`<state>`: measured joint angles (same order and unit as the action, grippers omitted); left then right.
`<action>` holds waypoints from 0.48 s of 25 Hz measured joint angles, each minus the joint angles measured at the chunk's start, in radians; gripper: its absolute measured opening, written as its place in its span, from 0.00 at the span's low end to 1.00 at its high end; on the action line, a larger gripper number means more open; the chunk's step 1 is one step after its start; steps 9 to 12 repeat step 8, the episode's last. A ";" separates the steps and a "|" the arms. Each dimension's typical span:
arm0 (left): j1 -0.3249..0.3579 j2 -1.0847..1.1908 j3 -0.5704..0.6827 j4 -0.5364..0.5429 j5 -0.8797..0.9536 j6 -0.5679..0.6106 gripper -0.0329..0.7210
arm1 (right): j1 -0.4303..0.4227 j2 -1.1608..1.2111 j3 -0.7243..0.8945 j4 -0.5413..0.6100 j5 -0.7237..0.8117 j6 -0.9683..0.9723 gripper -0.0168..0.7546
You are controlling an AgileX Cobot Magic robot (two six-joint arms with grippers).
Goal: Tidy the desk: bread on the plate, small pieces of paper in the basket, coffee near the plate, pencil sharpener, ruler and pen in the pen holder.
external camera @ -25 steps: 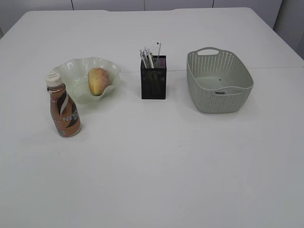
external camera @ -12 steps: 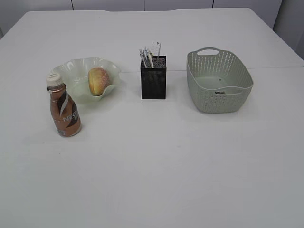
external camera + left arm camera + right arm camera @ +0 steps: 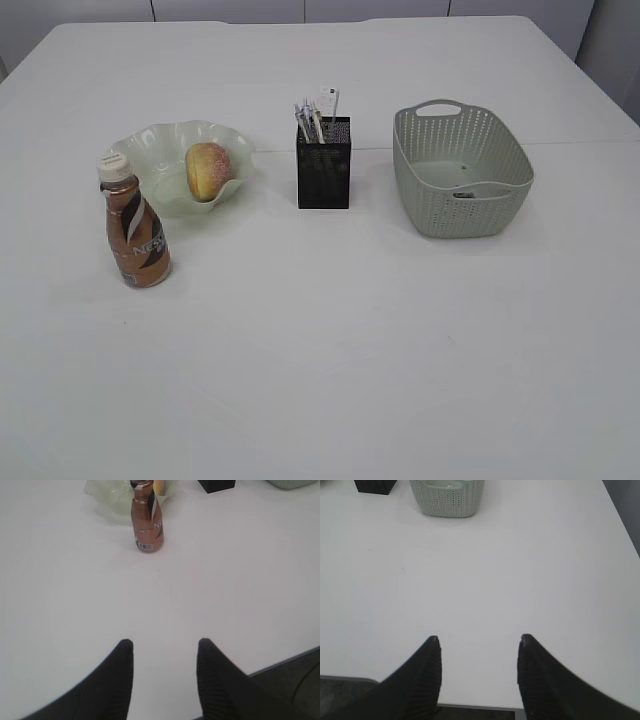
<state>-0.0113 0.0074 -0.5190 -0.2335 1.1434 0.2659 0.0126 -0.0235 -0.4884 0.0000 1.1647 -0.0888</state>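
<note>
both pincers — left (image 3: 164, 647), right (image 3: 479, 642) — gape empty, coffee (image 3: 147, 522) well ahead of left.

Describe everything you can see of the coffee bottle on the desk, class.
The coffee bottle is brown plastic with a brown, black and white swirl label and a white cap. It stands upright and closed on the white desk, just in front of the pale green plate, at its left front. A barcode shows low on its side in the left wrist view. Nothing grips it.
</note>
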 joint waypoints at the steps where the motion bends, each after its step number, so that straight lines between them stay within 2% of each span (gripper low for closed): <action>1: 0.000 0.000 0.000 0.000 0.000 0.000 0.45 | 0.000 0.000 0.000 0.000 0.000 0.000 0.53; 12: 0.000 0.000 0.000 0.000 0.000 0.000 0.45 | 0.000 0.000 0.000 0.000 0.000 0.000 0.53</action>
